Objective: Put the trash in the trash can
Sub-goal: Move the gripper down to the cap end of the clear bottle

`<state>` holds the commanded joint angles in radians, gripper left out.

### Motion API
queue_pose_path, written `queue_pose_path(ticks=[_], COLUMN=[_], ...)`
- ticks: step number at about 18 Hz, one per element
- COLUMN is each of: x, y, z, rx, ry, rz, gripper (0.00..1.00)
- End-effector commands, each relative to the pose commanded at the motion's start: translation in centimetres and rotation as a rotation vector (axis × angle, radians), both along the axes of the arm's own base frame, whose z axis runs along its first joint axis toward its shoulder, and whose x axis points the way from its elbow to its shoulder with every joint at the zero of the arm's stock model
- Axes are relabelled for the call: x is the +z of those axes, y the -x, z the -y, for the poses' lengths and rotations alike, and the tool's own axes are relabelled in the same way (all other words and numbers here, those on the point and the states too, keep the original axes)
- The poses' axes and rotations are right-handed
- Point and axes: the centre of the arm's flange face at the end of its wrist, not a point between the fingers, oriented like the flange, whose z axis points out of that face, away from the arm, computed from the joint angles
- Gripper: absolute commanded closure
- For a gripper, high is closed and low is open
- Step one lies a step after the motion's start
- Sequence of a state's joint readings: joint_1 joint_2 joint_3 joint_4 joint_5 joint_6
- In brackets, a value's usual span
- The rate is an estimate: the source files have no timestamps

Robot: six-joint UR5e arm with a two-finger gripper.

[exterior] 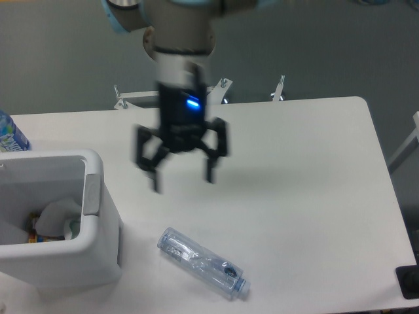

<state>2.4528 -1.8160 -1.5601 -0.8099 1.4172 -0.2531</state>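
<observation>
A clear bluish plastic bottle (203,262) without a label lies on its side on the white table, near the front edge. The crumpled white paper wad (57,216) rests inside the trash can (98,258), a big white boxy bin at the front left. My gripper (184,182) hangs open and motion-blurred above the table's middle, a little behind the bottle, with nothing between its fingers (156,181).
A bottle with a blue-and-white label (9,135) stands at the far left edge behind the bin. The arm's round base (178,49) sits behind the table's back edge. A black object (408,282) shows at the front right corner.
</observation>
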Motion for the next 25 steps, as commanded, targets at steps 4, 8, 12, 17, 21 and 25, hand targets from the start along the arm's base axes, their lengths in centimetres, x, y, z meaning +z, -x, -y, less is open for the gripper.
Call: queue_pose_path(ticks=[4,8,12,17,21,25], x=[-7.6,-12.1,-15.9,-19.4,-22.2,-23.8], y=[4.1,6.6,8.2,9.1,11.6,12.2], z=[-1.6,-3.4,-4.7,-5.6,-7.8,-8.8], rx=[0.027,0.028,0.046,0.044,0.081,0.079], ry=[0.084,0.116,0.141,0.165,0.157,0.16], rz=[0.078,0.117,0.158,0.19,0.207,0.213], gripper=[0.0,0.0,0.0,0.0,0.0,0.0])
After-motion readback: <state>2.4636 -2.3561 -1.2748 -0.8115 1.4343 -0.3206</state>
